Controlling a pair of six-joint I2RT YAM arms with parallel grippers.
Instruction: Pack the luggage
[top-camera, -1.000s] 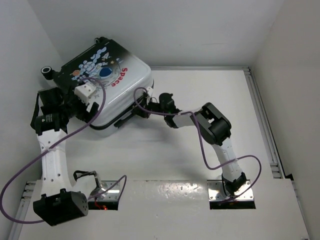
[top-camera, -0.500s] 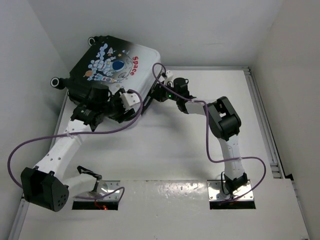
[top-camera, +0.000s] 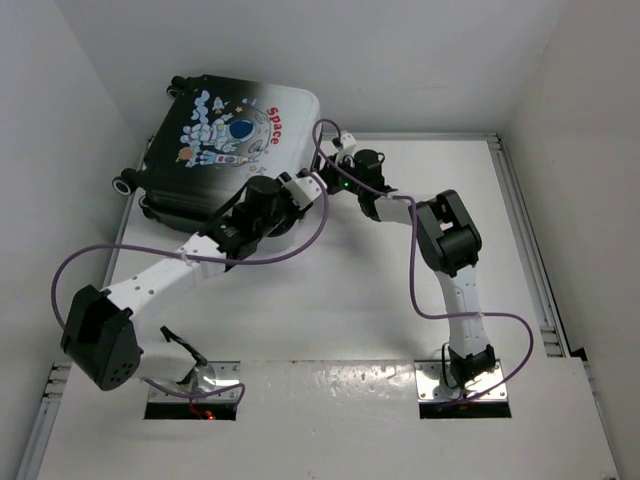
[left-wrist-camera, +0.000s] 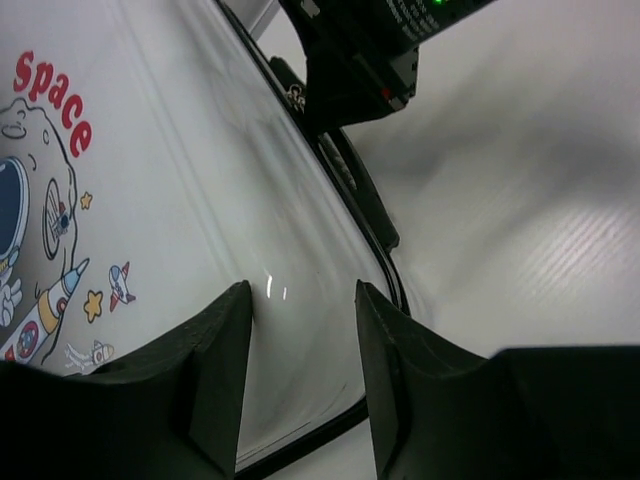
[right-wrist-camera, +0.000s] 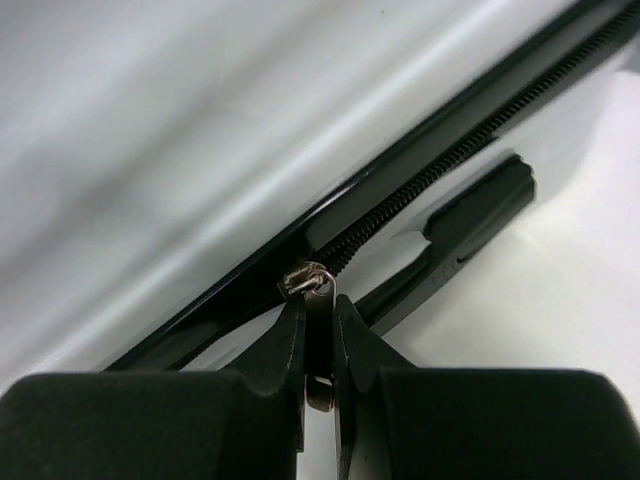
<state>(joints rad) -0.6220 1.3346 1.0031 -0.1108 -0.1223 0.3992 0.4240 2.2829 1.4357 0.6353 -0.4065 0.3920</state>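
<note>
White-black luggage (top-camera: 215, 150) shifted backward, right gripper (right-wrist-camera: 318, 305) pinching zipper pull (right-wrist-camera: 318, 335), left gripper (left-wrist-camera: 300, 310) half-open, empty

The luggage (top-camera: 225, 140) has a hard plastic shell, smooth and glossy, catching a small highlight beside the printed artwork. Its zip (right-wrist-camera: 450, 150) is a fine black coil set in a dark band. The zip pull (right-wrist-camera: 310, 282) is bright, shiny metal. The left claw (left-wrist-camera: 302, 300) and right claw (right-wrist-camera: 318, 305) look like matt black plastic. The white worktop (left-wrist-camera: 560, 250) is matt and faintly ribbed. The purple cable (top-camera: 412, 280) has a smooth sheath.
</note>
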